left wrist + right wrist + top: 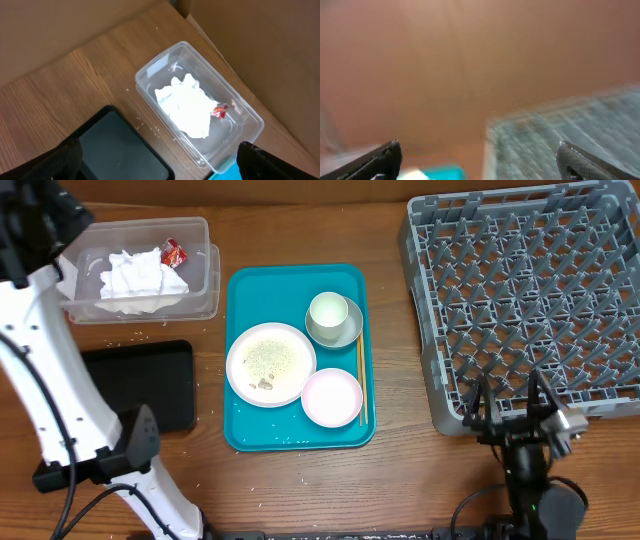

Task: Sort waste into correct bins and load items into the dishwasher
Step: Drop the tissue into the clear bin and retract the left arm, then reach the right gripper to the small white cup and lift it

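Observation:
A teal tray [245, 310] in the middle of the table holds a white plate [270, 363] with food crumbs, a pink dish [331, 397], a green cup [328, 311] on a saucer, and chopsticks [361, 385]. A grey dishwasher rack [530, 290] stands at the right. A clear bin [195, 240] at the upper left holds white crumpled tissue [140, 272] and a red wrapper [173, 252]; it also shows in the left wrist view [240, 107]. My left gripper [160, 150] is open and empty, high over the bin's left side. My right gripper [507, 400] is open and empty at the rack's front edge.
A black bin [140, 385] lies left of the tray, below the clear bin; it also shows in the left wrist view [117, 150]. Crumbs are scattered on the wood around both bins. The right wrist view is blurred, showing the rack [570, 130] and a bit of the tray.

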You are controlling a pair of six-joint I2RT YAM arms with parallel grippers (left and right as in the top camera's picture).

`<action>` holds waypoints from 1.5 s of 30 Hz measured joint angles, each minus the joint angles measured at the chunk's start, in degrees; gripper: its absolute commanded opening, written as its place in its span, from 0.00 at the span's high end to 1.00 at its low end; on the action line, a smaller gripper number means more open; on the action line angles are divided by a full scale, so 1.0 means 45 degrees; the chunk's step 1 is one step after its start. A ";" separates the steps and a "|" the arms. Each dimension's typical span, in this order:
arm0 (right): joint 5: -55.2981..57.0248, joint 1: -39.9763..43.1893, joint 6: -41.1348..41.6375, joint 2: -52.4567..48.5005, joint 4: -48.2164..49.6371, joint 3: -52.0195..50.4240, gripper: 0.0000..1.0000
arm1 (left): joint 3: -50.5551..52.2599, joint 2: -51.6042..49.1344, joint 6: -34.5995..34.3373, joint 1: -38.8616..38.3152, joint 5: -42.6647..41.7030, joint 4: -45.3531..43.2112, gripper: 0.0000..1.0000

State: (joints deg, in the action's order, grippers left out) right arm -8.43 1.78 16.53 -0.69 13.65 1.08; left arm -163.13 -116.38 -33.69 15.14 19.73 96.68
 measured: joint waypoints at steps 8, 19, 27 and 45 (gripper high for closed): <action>0.0311 0.0000 0.2764 0.0049 0.8398 0.0034 0.00 | 0.0010 0.0000 0.0117 0.1540 -0.1622 0.0005 0.00; 0.0117 0.0005 0.0923 -0.3298 0.3220 0.6868 0.00 | 0.0015 0.0000 0.0233 0.1627 -0.1666 -0.1311 0.00; -0.2788 0.0005 -0.1234 -0.9850 -0.6601 1.6096 0.00 | 0.0024 0.0000 -0.0262 0.2312 -0.1690 -0.1472 0.00; -1.2458 -0.2288 0.0141 -2.2182 -1.2507 2.8195 0.00 | 0.0078 0.0000 -0.0486 0.2739 -0.1681 -0.0772 0.00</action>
State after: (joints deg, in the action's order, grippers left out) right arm -64.49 -8.51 17.17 -100.51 -42.63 127.96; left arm -162.78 -116.38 -35.88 27.46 12.16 93.21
